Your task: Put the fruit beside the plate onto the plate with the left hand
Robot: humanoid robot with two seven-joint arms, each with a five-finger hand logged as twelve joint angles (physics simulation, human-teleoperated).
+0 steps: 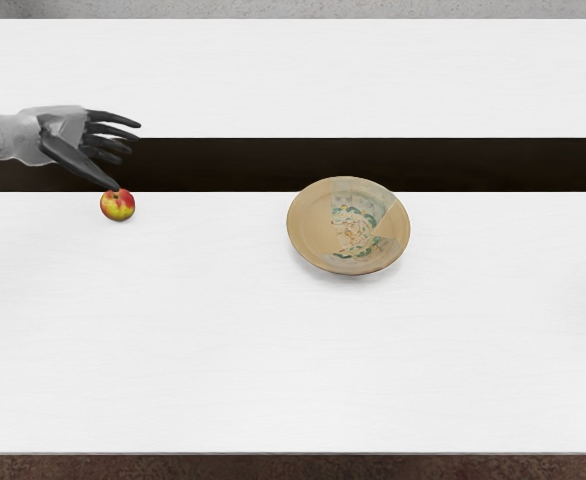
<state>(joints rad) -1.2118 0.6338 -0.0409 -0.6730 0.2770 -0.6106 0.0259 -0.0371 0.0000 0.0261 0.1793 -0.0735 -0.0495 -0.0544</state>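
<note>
The small round red-and-yellow fruit (118, 205), an apple by its look, sits on the white worktop (273, 350) at the far left, close to the far edge of the near slab. It is nearly spherical, so it has no long axis to line up with, and a grasp from any side would meet much the same shape.

Just above and to the far left of it hangs the grey-and-black left hand (73, 138), its arm coming in from the left edge. The fingers (113, 118) are spread loosely, point to the right and hold nothing. The thumb (85, 165) slants down and to the right, and its tip reaches the top of the fruit. Whether it touches or hangs just over it cannot be told from this view. The fruit therefore lies on the near right of the palm, under the thumb and not between the fingers. In my judgement the hand needs to drop and move nearward before it can close around the fruit.

The round tan ceramic plate (348, 225), with a green and cream pattern at its centre, lies well apart to the right at about the same depth, so the carry would run almost straight to the right. Behind the fruit and the plate, a dark band (423, 165) crosses the scene between the two white surfaces. The right arm does not show.
</note>
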